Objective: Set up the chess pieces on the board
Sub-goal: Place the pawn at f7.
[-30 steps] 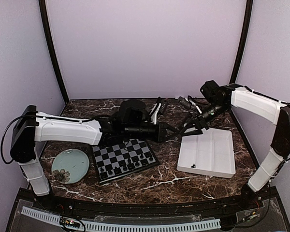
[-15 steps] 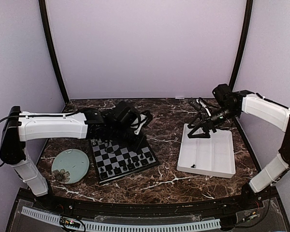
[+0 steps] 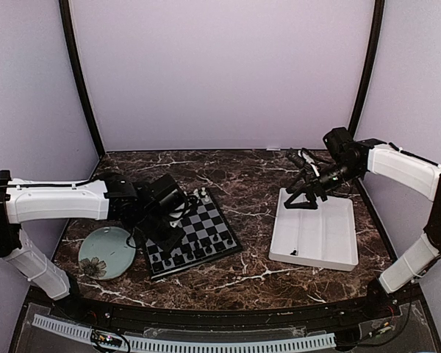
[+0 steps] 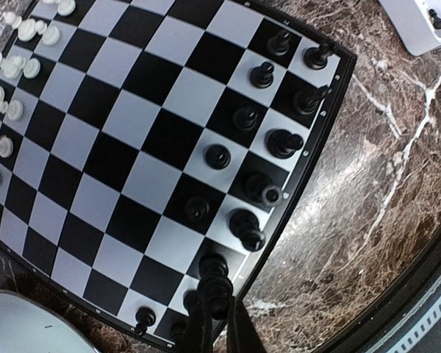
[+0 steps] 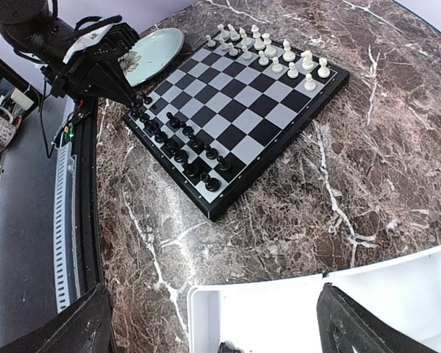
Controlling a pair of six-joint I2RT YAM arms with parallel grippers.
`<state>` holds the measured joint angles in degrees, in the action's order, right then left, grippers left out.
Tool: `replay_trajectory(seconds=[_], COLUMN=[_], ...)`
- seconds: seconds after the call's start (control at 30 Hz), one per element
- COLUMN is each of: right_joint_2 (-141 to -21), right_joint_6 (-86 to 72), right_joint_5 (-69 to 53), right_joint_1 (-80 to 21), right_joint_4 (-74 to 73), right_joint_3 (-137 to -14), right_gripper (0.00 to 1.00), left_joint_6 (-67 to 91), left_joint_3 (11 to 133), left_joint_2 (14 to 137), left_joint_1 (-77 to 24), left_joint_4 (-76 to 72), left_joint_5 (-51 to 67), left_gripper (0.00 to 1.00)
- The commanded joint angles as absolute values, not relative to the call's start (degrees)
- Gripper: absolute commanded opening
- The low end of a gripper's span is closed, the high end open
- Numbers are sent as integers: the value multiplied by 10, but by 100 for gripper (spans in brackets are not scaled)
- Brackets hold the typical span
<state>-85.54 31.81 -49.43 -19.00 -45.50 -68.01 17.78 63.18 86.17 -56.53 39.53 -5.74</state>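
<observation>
The board [image 3: 206,220] lies left of centre, with white pieces [image 3: 201,195] along its far edge and black pieces [image 3: 198,246] along its near edge. My left gripper [image 3: 169,234] hovers over the board's near left corner. In the left wrist view it [image 4: 219,309] is shut on a black piece [image 4: 214,283], held just above the board's [image 4: 132,147] edge row beside other black pieces [image 4: 268,143]. My right gripper [image 3: 298,202] is open and empty over the tray's far left corner. In the right wrist view [image 5: 212,294] its jaws stand wide apart.
A white tray [image 3: 320,235] at the right holds one black piece [image 3: 294,253], which also shows in the right wrist view [image 5: 231,347]. A pale-green plate [image 3: 106,251] lies left of the board, under my left arm. The walls are close on three sides.
My left arm has swung back from the table's middle to the board's near left corner. My right gripper moved right to the tray's far edge, then held still.
</observation>
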Motion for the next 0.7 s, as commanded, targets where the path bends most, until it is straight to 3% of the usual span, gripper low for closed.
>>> replay_trajectory(seconds=[0.0,0.67], right_joint_2=[-858,-864], right_joint_6=[311,315], right_joint_5=[-496,-493], right_joint_1=[-190,-191], right_joint_4=[-443,-453], right_joint_3=[-675,-678], right_gripper=[98,98], left_joint_6=[193,192], left_joint_3=[592,562], left_joint_2=[830,870], left_joint_1=[-545,-510], left_joint_4=[410,362], left_joint_5=[-33,-2], left_gripper=[3,7])
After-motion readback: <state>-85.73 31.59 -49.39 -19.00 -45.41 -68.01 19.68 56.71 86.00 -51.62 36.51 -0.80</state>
